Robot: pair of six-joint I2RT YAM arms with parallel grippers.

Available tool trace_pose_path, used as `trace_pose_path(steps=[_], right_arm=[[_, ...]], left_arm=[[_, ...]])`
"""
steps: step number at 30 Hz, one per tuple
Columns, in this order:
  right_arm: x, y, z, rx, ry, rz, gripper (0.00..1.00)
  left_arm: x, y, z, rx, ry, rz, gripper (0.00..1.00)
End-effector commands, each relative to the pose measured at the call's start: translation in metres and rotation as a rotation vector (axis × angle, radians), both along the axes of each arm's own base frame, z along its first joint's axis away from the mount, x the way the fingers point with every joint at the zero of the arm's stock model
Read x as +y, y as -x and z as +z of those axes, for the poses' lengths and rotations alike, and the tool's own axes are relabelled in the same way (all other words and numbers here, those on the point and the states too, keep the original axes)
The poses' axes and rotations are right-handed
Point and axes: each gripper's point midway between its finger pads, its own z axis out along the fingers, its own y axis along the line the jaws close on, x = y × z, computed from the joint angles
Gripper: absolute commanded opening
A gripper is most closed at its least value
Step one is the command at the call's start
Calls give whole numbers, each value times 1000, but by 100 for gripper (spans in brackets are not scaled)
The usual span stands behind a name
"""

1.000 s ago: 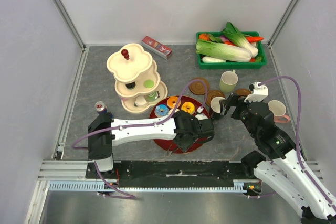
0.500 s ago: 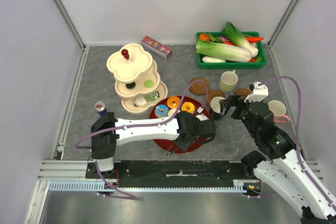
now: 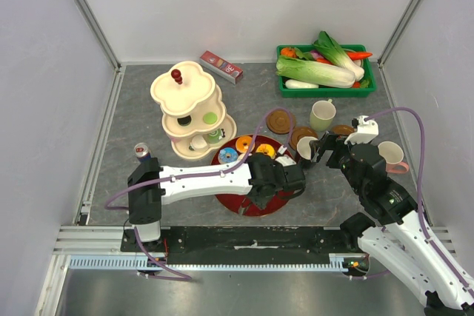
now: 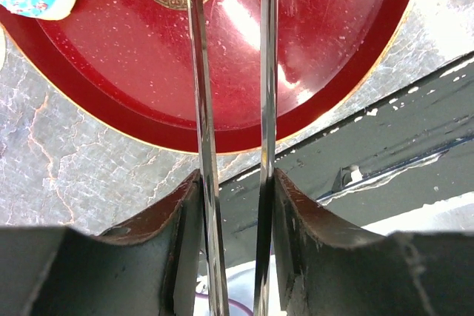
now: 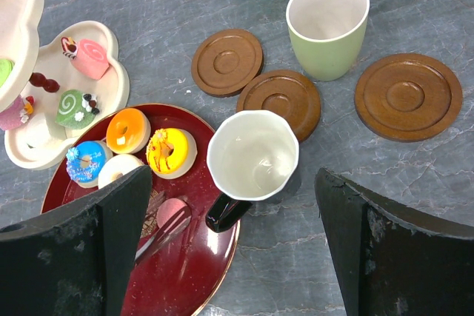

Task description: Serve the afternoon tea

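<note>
1. My left end effector [image 4: 231,190] is clamped on thin, shiny metal tongs [image 4: 201,72]. The two flat blades sit a little apart and reach out over the red tray [image 4: 318,57].
2. The red tray is round, smooth and glossy, with a gold rim.
3. On the tray lie an orange donut [image 5: 127,129], a yellow donut [image 5: 170,149], a blue donut [image 5: 83,162] and a small round pink sweet [image 5: 172,212]. The tong tips are right beside the pink sweet. I cannot tell if they touch it.
4. My right end effector [image 5: 231,183] has its fingers wide apart, up above the white mug [image 5: 252,155].
5. The white mug has a rim with flat sides and a black handle. It is empty and stands upright on the grey, stone-looking bench [image 5: 444,183], just beside the tray.
6. The pale green mug [image 5: 327,26] is smooth, round, empty and upright, farther back.
7. Three coasters [image 5: 227,61] lie flat near the mugs. They are brown wooden discs with ring grooves.
8. The cream stand [image 3: 185,86] has wavy, cloud-shaped tiers. Its bottom tier holds a pink swirl cake [image 5: 90,57] and a green swirl cake [image 5: 74,105].
</note>
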Motion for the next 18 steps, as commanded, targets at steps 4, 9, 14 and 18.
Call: trace_pose_path(steps=[4,9,14,18], right_arm=[[-2,-2,5,-21,-11,-22,98],[-2,-2,5,-20,-10,-18,98],[-3,-3,5,-20,-10,-23,98],[-2,-3,4,-17,-9,-22,98]], left_arm=[[0,-21,51,-110,143,87,43],[6,-28,68,-144,189,118,43],[10,-36,87,-192,223,139,43],[22,-47,105,-267,234,187,43]])
